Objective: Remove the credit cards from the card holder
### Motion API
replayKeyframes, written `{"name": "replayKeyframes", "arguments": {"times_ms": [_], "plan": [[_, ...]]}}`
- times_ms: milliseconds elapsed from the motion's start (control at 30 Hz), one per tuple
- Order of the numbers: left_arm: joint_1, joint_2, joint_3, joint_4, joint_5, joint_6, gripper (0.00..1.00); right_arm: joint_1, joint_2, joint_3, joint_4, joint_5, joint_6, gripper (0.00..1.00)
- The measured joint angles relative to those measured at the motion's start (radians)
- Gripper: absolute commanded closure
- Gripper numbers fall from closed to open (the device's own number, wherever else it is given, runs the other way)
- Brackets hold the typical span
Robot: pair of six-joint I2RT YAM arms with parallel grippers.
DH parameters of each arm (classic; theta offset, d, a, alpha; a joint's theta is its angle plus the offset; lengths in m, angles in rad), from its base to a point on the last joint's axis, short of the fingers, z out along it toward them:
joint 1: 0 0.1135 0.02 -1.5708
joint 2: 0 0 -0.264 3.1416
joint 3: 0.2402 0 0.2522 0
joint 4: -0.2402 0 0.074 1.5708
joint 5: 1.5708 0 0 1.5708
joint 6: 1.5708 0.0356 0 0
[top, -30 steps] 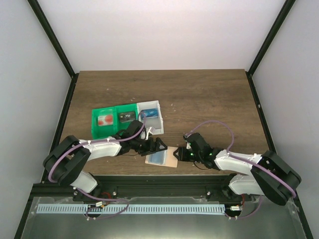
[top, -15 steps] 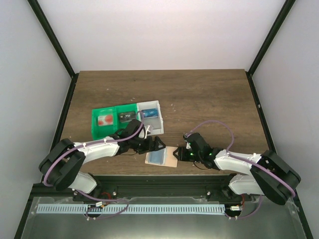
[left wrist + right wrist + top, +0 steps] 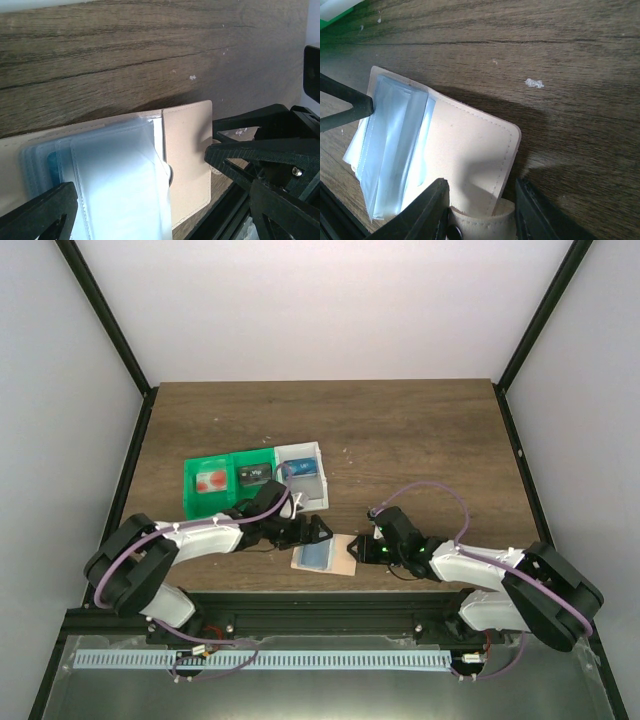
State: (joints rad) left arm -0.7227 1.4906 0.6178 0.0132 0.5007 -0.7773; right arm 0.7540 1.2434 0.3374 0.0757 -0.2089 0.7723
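Note:
The tan card holder (image 3: 343, 558) lies open at the table's front edge, its clear blue-grey sleeves (image 3: 115, 185) fanned up. My left gripper (image 3: 322, 531) is open over the sleeves, one finger on each side in the left wrist view (image 3: 162, 192). My right gripper (image 3: 358, 549) is part open around the holder's tan snap tab (image 3: 485, 222), which bends between its fingers. A blue patch (image 3: 54, 162) shows through the sleeves; I cannot tell if it is a card. A bright blue card (image 3: 303, 469) lies in the white box. A pale card with red circles (image 3: 210, 481) lies in the green tray.
The green tray (image 3: 190, 495) and the white box (image 3: 318, 455) stand just behind the left gripper. A dark card (image 3: 253, 476) lies in the tray's middle compartment. The table's front edge and black frame run right below the holder.
The left arm's elbow shifted slightly out and back. Both grippers and the card holder stay where they were.

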Motion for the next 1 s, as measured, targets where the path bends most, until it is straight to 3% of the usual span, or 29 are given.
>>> {"name": "replayKeyframes", "arguments": {"times_ms": [1000], "plan": [[-0.018,0.098,-0.012,0.204,0.145,-0.074,0.06,0.0,0.005,-0.011,0.032,0.009,0.008,0.65]]}}
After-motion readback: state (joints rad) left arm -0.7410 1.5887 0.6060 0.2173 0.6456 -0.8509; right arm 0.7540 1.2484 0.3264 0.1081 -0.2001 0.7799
